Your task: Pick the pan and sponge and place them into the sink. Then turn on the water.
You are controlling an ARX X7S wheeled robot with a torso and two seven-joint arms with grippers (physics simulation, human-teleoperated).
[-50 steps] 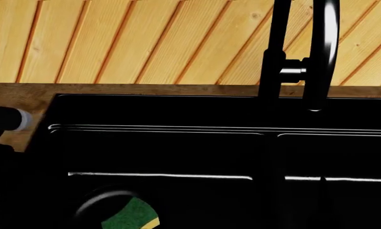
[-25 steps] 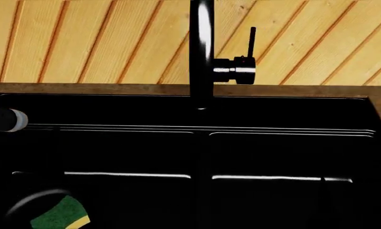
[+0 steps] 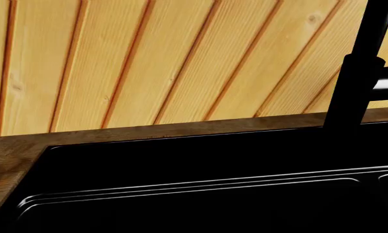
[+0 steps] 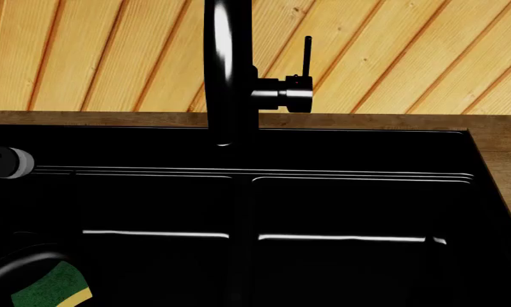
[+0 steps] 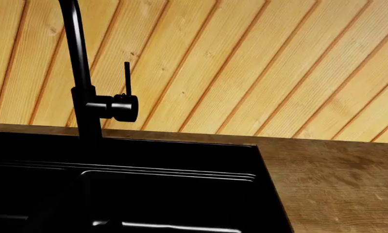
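Note:
The glossy black double sink [image 4: 272,173] fills the head view, with its tall black tap [image 4: 229,77] at the back centre and the thin lever [image 4: 307,57] upright. In the left basin's near corner lies the round black pan [image 4: 16,263], and the green-and-yellow sponge [image 4: 46,291] rests inside it. No water shows under the spout. A grey-tipped part of my left arm [image 4: 4,161] juts in at the left edge. Neither gripper's fingers show in any view. The left wrist view holds the sink's ridged rim [image 3: 180,187] and the tap [image 3: 359,82]. The right wrist view holds the tap [image 5: 83,92] and lever [image 5: 127,77].
A wooden counter [image 5: 336,184] borders the sink on the right and also on the left [image 3: 6,155]. A slatted pine wall [image 4: 392,57] stands directly behind the tap.
The head view has swung to the right: the tap has slid from right of centre to left of centre, and the pan with the sponge has moved to the lower left corner.

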